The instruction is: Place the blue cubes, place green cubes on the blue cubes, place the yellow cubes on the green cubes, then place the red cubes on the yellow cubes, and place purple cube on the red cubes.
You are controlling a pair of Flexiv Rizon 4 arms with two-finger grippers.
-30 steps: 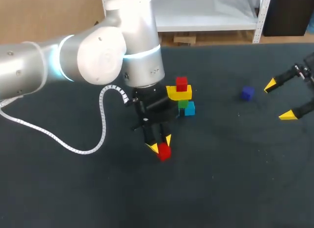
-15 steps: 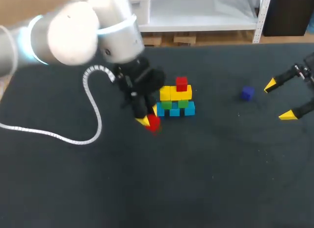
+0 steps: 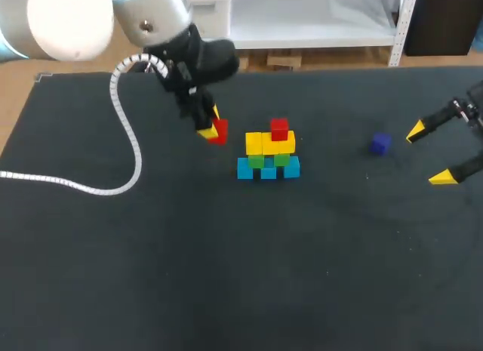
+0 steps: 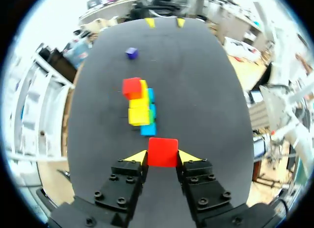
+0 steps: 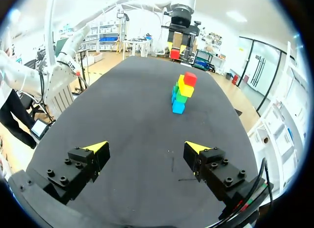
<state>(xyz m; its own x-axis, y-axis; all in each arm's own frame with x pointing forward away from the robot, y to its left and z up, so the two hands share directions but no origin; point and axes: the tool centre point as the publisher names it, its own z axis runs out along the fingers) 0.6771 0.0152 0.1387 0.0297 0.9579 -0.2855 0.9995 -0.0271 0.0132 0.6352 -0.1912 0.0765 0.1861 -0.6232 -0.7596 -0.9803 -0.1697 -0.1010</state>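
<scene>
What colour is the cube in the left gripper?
Red; the cube shows best in the left wrist view.

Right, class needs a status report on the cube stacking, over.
Left jaws shut on red cube, beside the stack. Right jaws open, empty. Purple cube lying loose. Nothing between held cube and stack.
</scene>
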